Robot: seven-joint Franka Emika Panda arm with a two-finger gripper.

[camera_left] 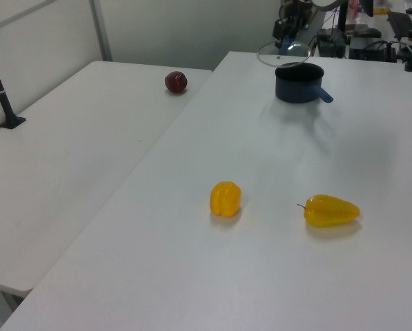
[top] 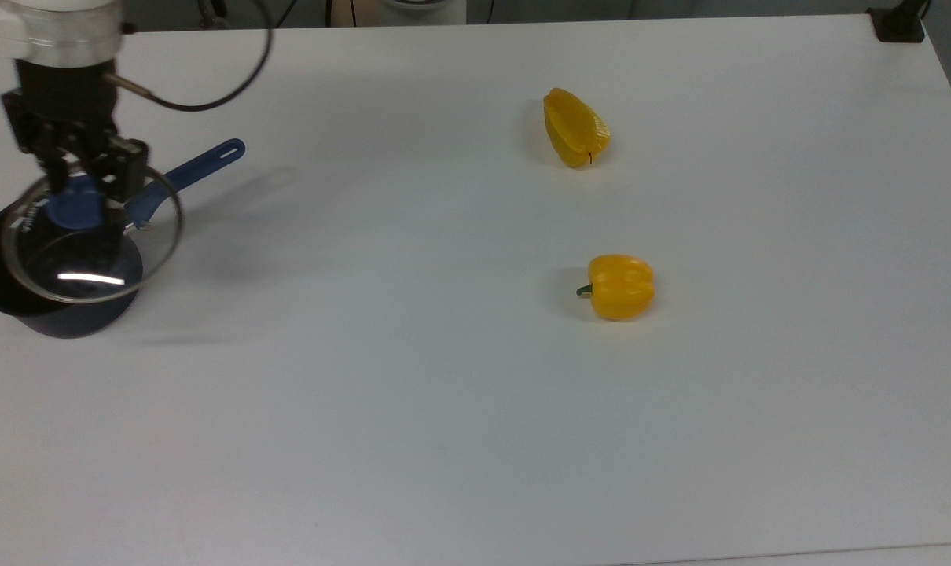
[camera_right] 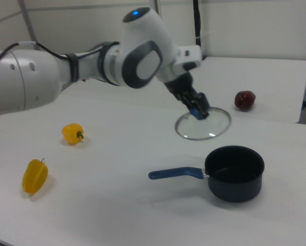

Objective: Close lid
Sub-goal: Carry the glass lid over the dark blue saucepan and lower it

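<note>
Up in the air, the gripper (top: 82,185) is clamped on the blue knob of the lid (top: 94,263), held above the saucepan (camera_right: 235,173). From the top view the glass overlaps the pan's mouth; the right view shows it clear of the rim, and a dark red fruit (camera_right: 244,99) behind. White lettering on the glass is unreadable.

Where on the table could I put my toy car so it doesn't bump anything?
The table is bare between the saucepan and the round yellow pepper, and along the top view's whole bottom edge. It is crowded at the saucepan, where the tool holds the lid by its blue knob.
</note>
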